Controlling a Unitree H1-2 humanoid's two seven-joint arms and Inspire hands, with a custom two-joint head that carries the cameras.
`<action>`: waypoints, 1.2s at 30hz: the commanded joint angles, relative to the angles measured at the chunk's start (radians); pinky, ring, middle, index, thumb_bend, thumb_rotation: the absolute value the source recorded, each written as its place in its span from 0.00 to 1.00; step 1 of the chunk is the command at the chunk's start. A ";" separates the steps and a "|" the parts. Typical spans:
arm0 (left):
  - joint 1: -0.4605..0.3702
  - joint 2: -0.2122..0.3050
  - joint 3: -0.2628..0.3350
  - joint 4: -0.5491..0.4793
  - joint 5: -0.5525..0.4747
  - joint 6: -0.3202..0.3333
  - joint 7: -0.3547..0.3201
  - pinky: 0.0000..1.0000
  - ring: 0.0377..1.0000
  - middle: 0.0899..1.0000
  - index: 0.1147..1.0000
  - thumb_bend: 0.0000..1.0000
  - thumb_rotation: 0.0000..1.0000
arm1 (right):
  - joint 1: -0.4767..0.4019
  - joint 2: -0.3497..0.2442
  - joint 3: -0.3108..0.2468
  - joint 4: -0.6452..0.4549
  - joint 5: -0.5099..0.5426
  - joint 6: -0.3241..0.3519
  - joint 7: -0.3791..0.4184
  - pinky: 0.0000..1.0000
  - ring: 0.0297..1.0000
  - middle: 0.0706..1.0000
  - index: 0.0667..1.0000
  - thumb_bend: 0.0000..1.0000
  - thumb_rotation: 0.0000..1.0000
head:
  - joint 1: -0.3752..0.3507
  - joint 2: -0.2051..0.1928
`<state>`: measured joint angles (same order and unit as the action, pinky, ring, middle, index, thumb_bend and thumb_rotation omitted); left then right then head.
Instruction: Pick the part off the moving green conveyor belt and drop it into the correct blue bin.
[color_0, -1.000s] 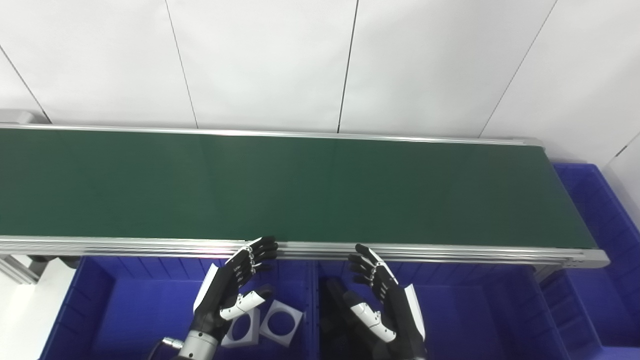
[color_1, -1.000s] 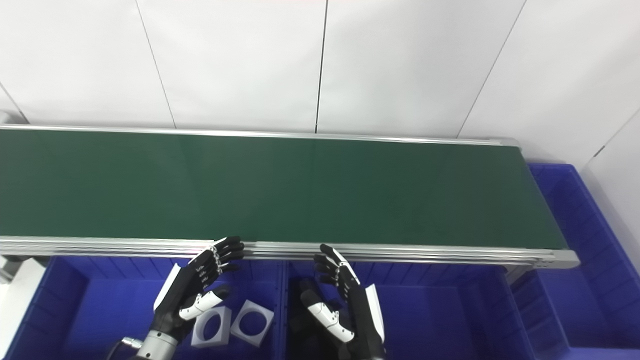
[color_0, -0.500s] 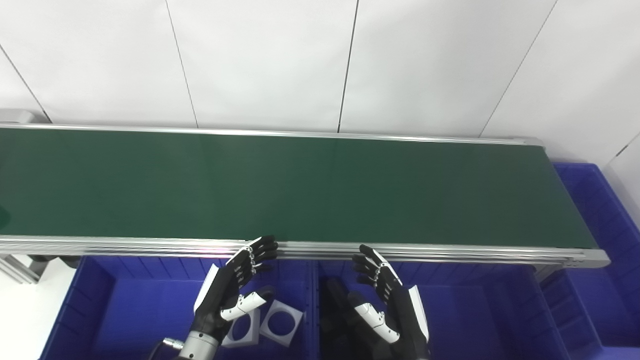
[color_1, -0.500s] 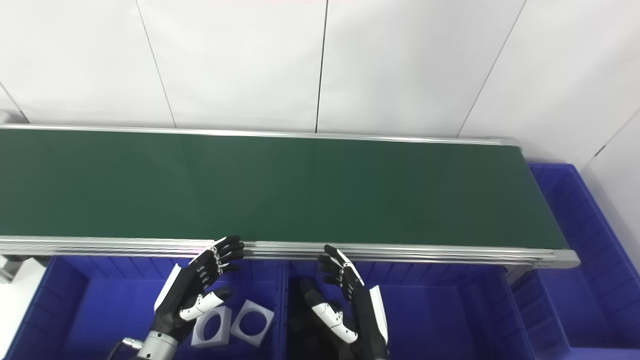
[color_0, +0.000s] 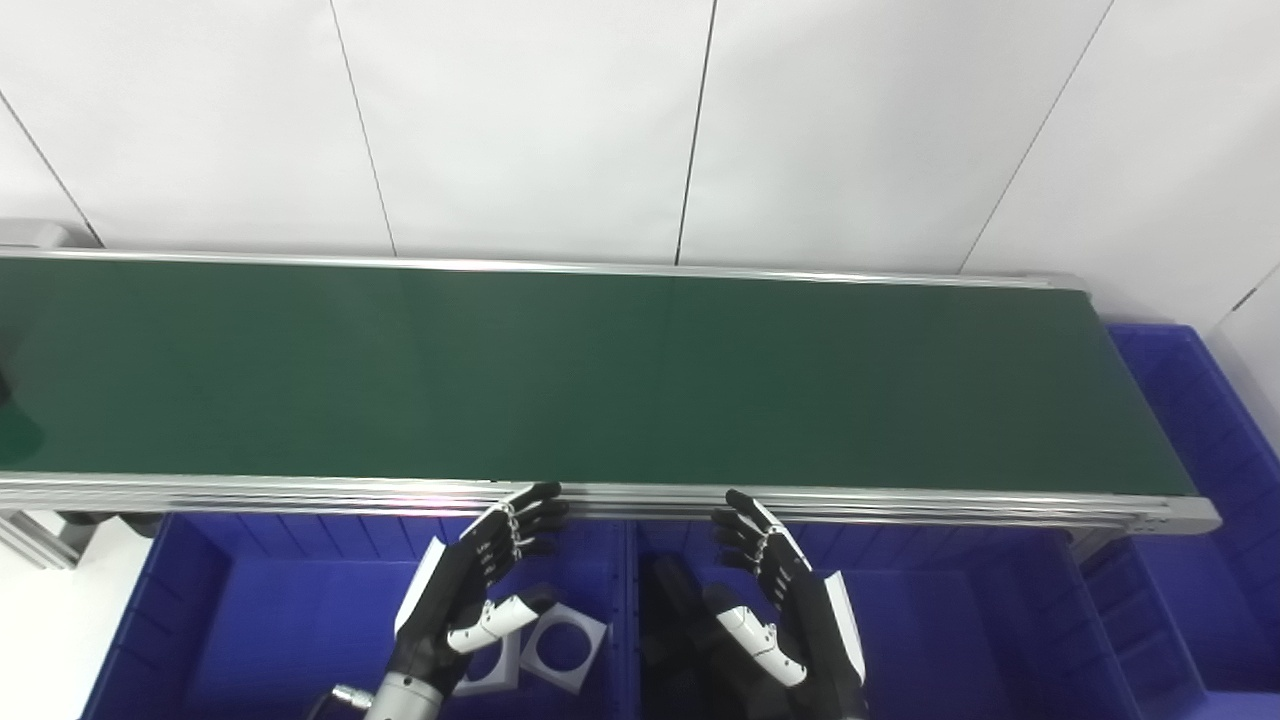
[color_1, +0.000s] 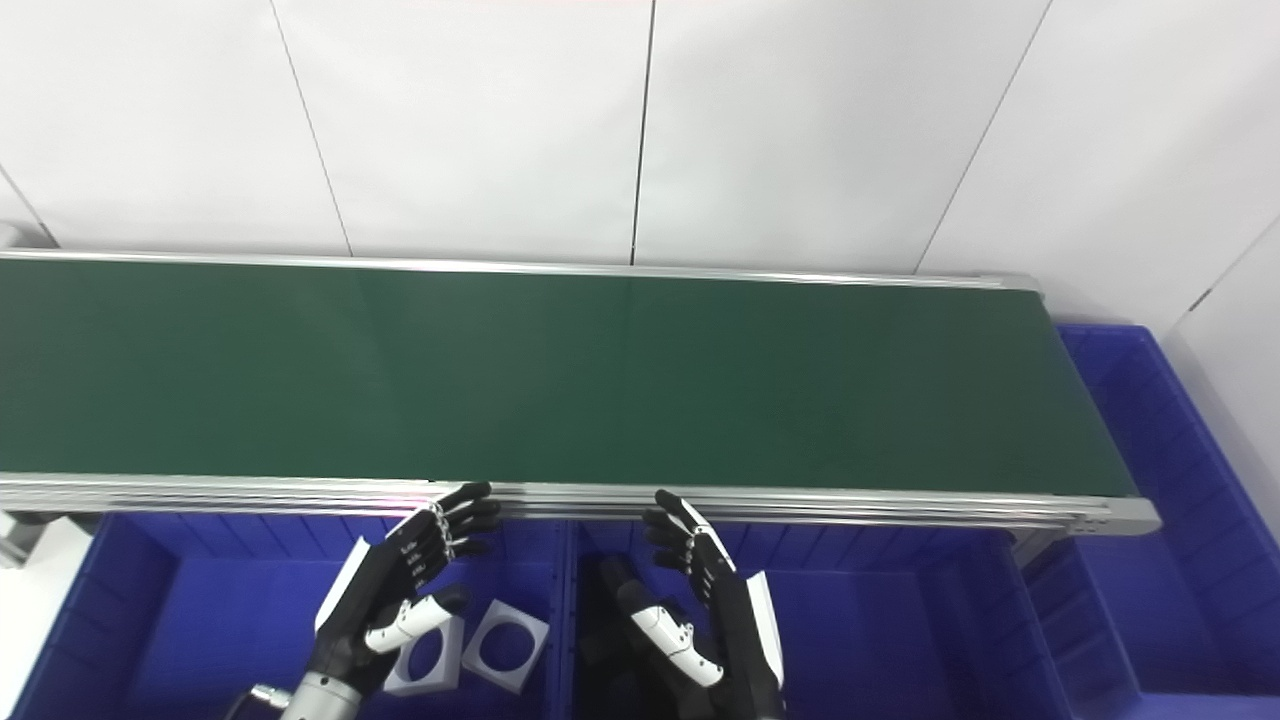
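The green conveyor belt (color_0: 600, 370) runs across the view. At its far left edge a dark shape (color_0: 15, 425) is just showing on the belt; I cannot tell what it is. My left hand (color_0: 470, 590) hangs open over the left blue bin (color_0: 250, 610), fingertips near the belt's front rail. My right hand (color_0: 785, 605) is open over the middle blue bin (color_0: 950, 620), holding nothing. Two white square parts with round holes (color_0: 565, 650) lie in the left bin, partly behind my left hand. Black parts (color_0: 670, 620) lie in the middle bin beside my right hand.
The belt's aluminium front rail (color_0: 900, 505) separates the bins from the belt. A third blue bin (color_0: 1200, 420) stands past the belt's right end. A white panelled wall (color_0: 640, 120) rises behind the belt.
Both hands have sunk slightly toward me and drifted a little right. A dark shape has come into sight at the belt's far left edge.
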<state>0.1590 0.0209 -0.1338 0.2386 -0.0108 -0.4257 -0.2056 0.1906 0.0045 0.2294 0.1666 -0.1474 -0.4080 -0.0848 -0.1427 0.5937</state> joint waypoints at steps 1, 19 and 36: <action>-0.002 0.004 0.002 -0.036 -0.018 -0.044 -0.006 0.74 0.78 0.78 0.80 0.91 0.59 | -0.009 0.000 0.003 -0.024 0.007 -0.061 -0.002 0.75 0.79 0.80 0.86 0.70 0.62 | 0.003 -0.001; 0.014 0.007 0.008 -0.040 -0.020 -0.043 -0.008 0.76 0.79 0.81 0.80 0.93 0.56 | -0.010 -0.009 0.008 -0.028 0.020 -0.061 0.002 0.74 0.78 0.79 0.85 0.71 0.62 | 0.015 -0.001; 0.007 0.006 0.005 -0.034 0.008 -0.044 0.007 0.77 0.80 0.81 0.81 0.94 0.56 | -0.006 -0.013 0.005 -0.035 0.028 -0.061 0.008 0.75 0.78 0.80 0.85 0.70 0.60 | 0.019 0.000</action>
<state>0.1802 0.0245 -0.1287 0.2240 -0.0060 -0.4265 -0.2078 0.1906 -0.0101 0.2333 0.1642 -0.1253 -0.4081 -0.0773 -0.1258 0.5937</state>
